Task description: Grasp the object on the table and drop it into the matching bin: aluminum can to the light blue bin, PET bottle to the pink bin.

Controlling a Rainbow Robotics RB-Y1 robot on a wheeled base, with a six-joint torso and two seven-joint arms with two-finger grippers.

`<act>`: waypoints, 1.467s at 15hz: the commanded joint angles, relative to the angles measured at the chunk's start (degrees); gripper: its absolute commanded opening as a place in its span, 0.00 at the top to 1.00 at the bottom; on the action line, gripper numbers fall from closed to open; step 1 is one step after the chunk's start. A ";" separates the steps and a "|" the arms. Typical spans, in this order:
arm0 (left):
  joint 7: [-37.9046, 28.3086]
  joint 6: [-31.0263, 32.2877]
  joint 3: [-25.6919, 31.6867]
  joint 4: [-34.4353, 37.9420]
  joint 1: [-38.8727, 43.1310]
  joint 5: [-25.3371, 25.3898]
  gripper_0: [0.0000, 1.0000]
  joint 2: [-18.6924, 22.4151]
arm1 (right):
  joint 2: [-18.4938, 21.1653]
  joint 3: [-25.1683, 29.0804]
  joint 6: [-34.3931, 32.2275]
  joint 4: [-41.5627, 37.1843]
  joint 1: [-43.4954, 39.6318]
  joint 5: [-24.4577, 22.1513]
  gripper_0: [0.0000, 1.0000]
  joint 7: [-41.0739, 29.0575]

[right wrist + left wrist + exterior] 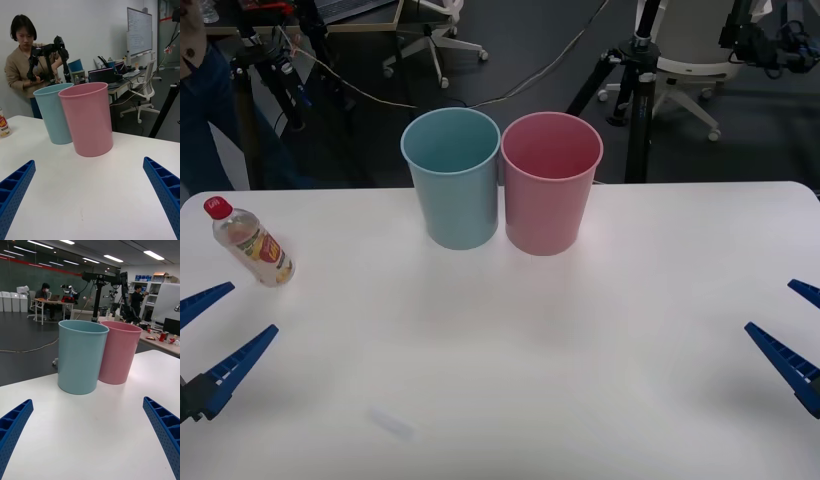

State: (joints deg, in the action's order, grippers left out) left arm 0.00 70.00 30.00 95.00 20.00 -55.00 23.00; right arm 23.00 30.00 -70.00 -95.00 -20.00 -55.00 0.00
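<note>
- Front view: the bottle (250, 243) is standing upright at the far left of the table (600, 380), red cap pointing up, well apart from both bins. The light blue bin (452, 180) and the pink bin (550, 184) are standing upright side by side at the far middle, touching or nearly so. The left gripper (208, 335) is hovering near the bottle with its fingers spread and gripping nothing; the right gripper (797, 328) is waiting at the right edge, likewise spread and empty.
- Right wrist view: the pink bin (88, 119) is sitting closer than the light blue bin (53, 113); a sliver of the bottle (3, 125) is peeking in at the edge, its label showing red letters too cropped to read.
- Left wrist view: both bins are facing the camera, light blue bin (81, 356) closer, pink bin (119, 351) behind it.
- Step in hand, as I judge it: the left arm is the one placed to reach. Closing across the bottle's body, not the cap, should be keeping it from tipping over; then it is going into the pink bin.
</note>
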 commanded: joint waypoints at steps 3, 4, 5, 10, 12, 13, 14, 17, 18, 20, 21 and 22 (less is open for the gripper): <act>0.35 -0.04 -1.87 -0.34 0.04 0.24 0.00 -1.12 | 0.00 0.00 0.00 0.00 0.00 0.00 0.00 0.00; 0.27 -0.04 -1.96 -0.34 0.21 0.24 0.00 -1.12 | 0.00 0.00 0.00 0.00 0.00 0.00 0.00 0.00; 0.35 -0.04 -2.05 -0.25 0.65 0.33 0.00 -1.03 | 0.00 0.00 0.00 0.00 0.00 0.00 0.00 0.00; 2.20 -4.87 -2.31 0.54 4.08 2.09 0.00 -1.03 | 0.00 0.00 0.00 0.00 0.00 0.00 0.00 0.00; 2.99 -10.15 -2.40 0.54 5.14 2.44 0.00 -0.68 | 0.00 0.00 0.00 0.00 0.00 0.00 0.00 0.00; 3.34 -12.96 -2.58 0.54 5.66 2.71 0.00 -0.59 | 0.00 0.00 0.00 0.00 0.00 0.00 0.00 0.00; 3.69 -15.95 -2.84 0.45 6.10 2.79 0.00 -0.68 | 0.00 0.00 0.00 0.00 0.00 0.00 0.00 0.00; 7.12 -22.36 -3.90 -0.52 7.25 3.58 0.00 -0.59 | 0.00 0.00 0.00 0.00 0.00 0.00 0.00 0.00; 9.41 -23.86 -4.42 -1.48 6.81 4.11 0.00 -0.59 | 0.00 0.00 0.00 0.00 0.00 0.00 0.00 0.00; 10.64 -24.21 -5.13 -3.77 4.87 4.29 0.00 0.03 | 0.00 0.00 0.00 0.00 0.00 0.00 0.00 0.00; 11.95 -24.03 -5.74 -5.44 3.73 4.73 0.00 0.55 | 0.00 0.00 0.00 0.00 0.00 0.00 0.00 0.00; 14.86 -24.03 -6.18 -7.64 2.15 5.52 0.00 0.64 | 0.00 0.00 0.00 0.00 0.00 0.00 0.00 0.00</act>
State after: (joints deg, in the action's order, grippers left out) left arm 12.93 45.91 24.16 88.92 23.27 -50.03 23.52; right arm 23.00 30.00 -70.00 -95.00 -20.00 -55.00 0.00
